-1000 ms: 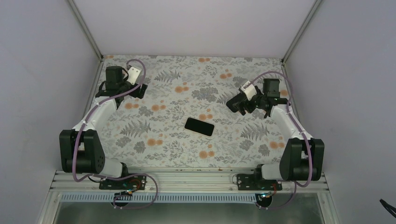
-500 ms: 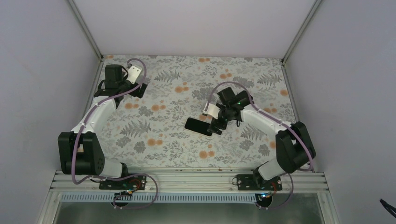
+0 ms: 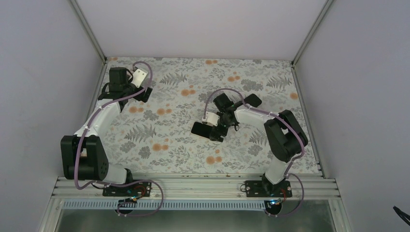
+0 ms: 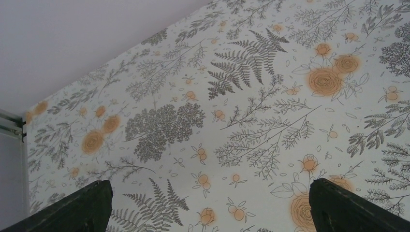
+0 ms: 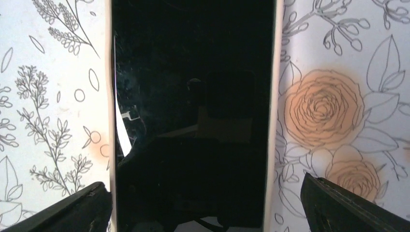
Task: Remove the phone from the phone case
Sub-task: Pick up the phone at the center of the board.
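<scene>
- The black glass-fronted phone lies flat and screen up on the flower-printed bench. It sits in its thin pale phone case, of which only a narrow rim shows along each long edge.
- The right pincer hangs directly over the phone's near short end, spread wide and pinching nothing. One finger sits outboard of each long edge, so the phone's width falls between them with a margin on the right side only.
- The phone's long axis runs straight ahead of that pincer, square to the line joining its two fingers. The coming move seems to turn on this: a descent and a squeeze would catch the case across its narrow dimension.
- Whether the fingertips already touch the bench cannot be told.
- The left pincer is equally spread and empty, with only bare print below it. From overhead it sits well apart from the phone, which lies off to its right and back toward the arm bases.
- The right arm is by far the nearer. Peeling the case off probably needs a second hold, so the left arm would have to cross about a third of the bench first.
</scene>
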Controlling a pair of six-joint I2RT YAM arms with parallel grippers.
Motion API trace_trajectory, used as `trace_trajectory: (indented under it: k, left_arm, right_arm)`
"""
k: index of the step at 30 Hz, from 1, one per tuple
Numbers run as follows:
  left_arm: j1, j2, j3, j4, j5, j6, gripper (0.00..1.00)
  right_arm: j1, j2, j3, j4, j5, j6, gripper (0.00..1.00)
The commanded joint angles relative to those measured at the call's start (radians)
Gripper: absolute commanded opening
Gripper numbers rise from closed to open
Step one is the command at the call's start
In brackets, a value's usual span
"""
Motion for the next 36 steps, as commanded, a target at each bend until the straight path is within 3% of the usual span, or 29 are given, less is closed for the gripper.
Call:
trace_trajectory:
  k: [1, 15, 19, 23, 29, 36]
  left_arm:
    - [-0.003, 0.014, 0.000, -0.002, 0.003, 0.014, 1.00]
    - [-0.042, 0.025, 0.003, -0.030, 0.029, 0.046, 1.00]
    - [-0.106, 0.042, 0.002, -0.023, -0.029, 0.057, 1.00]
    - [-0.193, 0.078, 0.066, -0.095, -0.040, 0.089, 1.00]
    - [-0.232, 0.223, 0.280, -0.383, 0.304, 0.151, 1.00]
    - [-0.268, 0.456, 0.513, -0.647, 0.550, 0.218, 1.00]
  right_arm:
    - [0.019, 0.036, 0.034, 0.019, 0.011, 0.004, 1.00]
    - [0.071, 0.058, -0.013, -0.024, 0.037, -0.041, 1.00]
    - [0.075, 0.085, -0.034, 0.023, 0.116, -0.030, 0.85]
    - [0.075, 0.021, -0.057, 0.062, 0.129, -0.027, 0.78]
    - [0.085, -0.155, -0.071, 0.129, 0.157, 0.000, 0.62]
    - [0.165, -0.280, -0.045, 0.170, 0.243, 0.022, 0.63]
